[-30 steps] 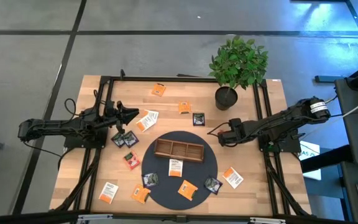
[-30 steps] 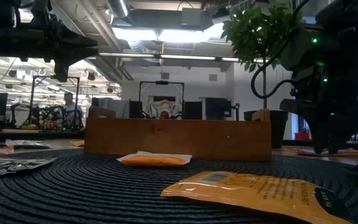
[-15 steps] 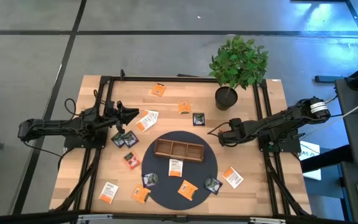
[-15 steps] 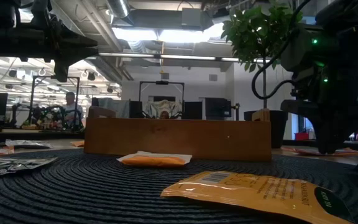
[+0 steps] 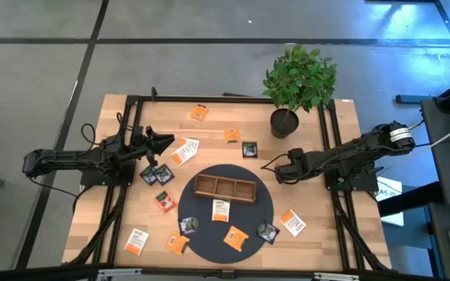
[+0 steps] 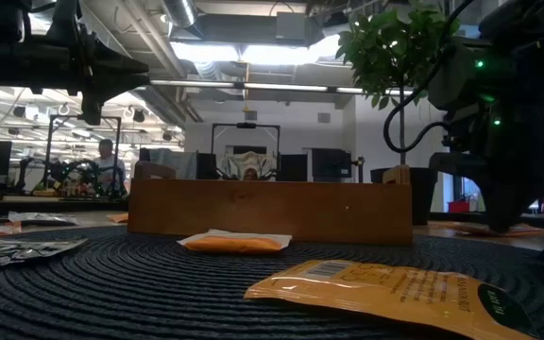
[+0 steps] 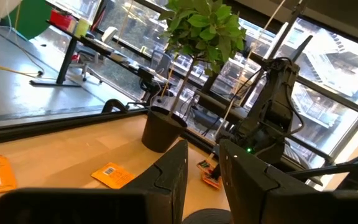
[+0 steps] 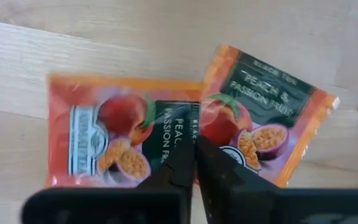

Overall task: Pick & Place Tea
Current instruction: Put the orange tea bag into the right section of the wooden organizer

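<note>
Two orange peach tea sachets lie overlapping on the wood; the right one is partly under the left one. My right gripper (image 8: pixel 195 148) points steeply down on them, shut, at the table's right beside the round mat (image 5: pixel 276 173). Other tea sachets are scattered flat: orange ones (image 5: pixel 199 113) (image 5: pixel 232 135), black ones (image 5: pixel 249 149), and several on the dark mat (image 5: pixel 248 212). The wooden tray (image 5: pixel 224 187) rests on the mat. My left gripper (image 5: pixel 166 143) hovers open at the table's left, with nothing between its fingers (image 7: pixel 179 171). My right gripper comes from above, pointing steeply down. Its fingertips (image 8: pixel 178 163) meet on the edge of the left sachet, where it overlaps the other one. Whether one sachet or both are pinched, the fingers hide. Both sachets still lie on the table.
A potted plant (image 5: pixel 297 82) stands at the far right, close behind my right arm. In the low view an orange sachet (image 6: pixel 385 288) lies nearest on the mat and another (image 6: pixel 234 242) lies before the tray (image 6: pixel 270 210). More sachets (image 5: pixel 293 222) lie near the front edge.
My right gripper has shut its fingers down on the overlapping orange sachets, staying in place. The left arm has kept still.
</note>
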`<state>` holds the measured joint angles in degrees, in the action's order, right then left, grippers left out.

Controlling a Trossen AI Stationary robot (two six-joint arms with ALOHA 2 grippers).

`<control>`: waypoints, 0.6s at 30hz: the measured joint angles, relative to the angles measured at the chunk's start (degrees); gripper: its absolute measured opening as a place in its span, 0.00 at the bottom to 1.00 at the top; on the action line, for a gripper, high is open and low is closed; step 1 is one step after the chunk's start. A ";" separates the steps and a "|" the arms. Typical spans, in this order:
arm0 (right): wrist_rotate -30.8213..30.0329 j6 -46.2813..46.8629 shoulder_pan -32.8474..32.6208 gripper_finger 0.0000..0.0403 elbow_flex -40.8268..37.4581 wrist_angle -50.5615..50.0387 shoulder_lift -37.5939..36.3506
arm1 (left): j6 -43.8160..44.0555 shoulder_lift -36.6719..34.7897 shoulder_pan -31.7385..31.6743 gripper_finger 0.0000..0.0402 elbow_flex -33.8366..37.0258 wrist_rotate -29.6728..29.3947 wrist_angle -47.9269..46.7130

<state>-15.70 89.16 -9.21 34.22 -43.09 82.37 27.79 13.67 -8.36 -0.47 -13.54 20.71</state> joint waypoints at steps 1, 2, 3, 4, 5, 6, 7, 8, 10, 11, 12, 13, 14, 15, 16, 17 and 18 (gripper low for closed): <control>-0.03 -0.80 0.00 0.02 0.00 0.00 0.00 | 0.00 0.00 0.01 0.22 0.00 0.03 0.00; -0.05 -1.01 0.00 0.01 0.00 0.00 0.00 | 0.00 0.00 0.02 0.22 -0.01 0.06 0.00; -0.07 -1.15 0.00 0.02 0.00 0.00 0.00 | 0.01 0.00 0.01 0.22 0.00 0.07 0.00; -0.07 -1.36 0.00 0.02 0.00 0.00 0.00 | 0.05 0.00 0.00 0.22 -0.01 0.09 0.01; -0.07 -1.72 0.00 0.01 0.00 0.00 0.00 | 0.07 0.00 0.00 0.22 0.00 0.09 0.01; -0.07 -2.28 0.00 0.01 0.00 0.00 0.00 | 0.05 0.00 0.02 0.22 -0.01 0.09 0.01; -0.09 -2.50 0.00 0.01 0.00 0.00 -0.04 | 0.06 0.00 0.02 0.22 0.00 0.09 0.00; -0.09 -2.51 0.00 0.01 0.00 0.01 -0.30 | 0.04 0.00 0.00 0.22 -0.02 0.09 0.02; -0.05 -2.63 0.00 0.01 -0.02 0.07 -1.08 | 0.04 0.00 0.01 0.22 0.00 0.11 0.01; 0.17 -2.77 0.00 0.01 -0.02 -0.02 -1.67 | 0.04 0.00 0.01 0.22 -0.01 0.11 0.00; 0.66 -3.09 0.00 0.01 -0.02 -0.22 -2.32 | 0.02 0.00 0.00 0.22 -0.02 0.11 0.01; 1.01 -3.82 -0.01 0.01 0.03 -0.35 -3.06 | 0.00 0.00 0.00 0.22 0.00 0.09 0.00; 1.05 -4.36 -0.04 0.01 0.15 -0.30 -3.77 | 0.00 0.00 0.01 0.22 -0.01 0.04 -0.01; 1.03 -5.16 -0.04 0.00 0.25 -0.16 -4.46 | -0.01 0.00 0.01 0.22 -0.01 -0.13 -0.11; 0.93 -5.53 -0.04 0.00 0.26 -0.18 -5.00 | -0.04 0.00 0.01 0.22 0.00 -0.28 -0.35; 0.91 -5.91 -0.02 0.00 0.26 -0.39 -5.44 | -0.21 0.00 0.01 0.22 -0.01 -0.33 -0.55; 0.76 -6.36 -0.02 0.00 0.26 -0.44 -5.72 | -0.52 0.00 0.00 0.22 0.00 -0.31 -0.66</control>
<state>-14.94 82.80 -9.23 34.48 -43.53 76.65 27.28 13.67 -8.36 -0.47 -13.85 20.05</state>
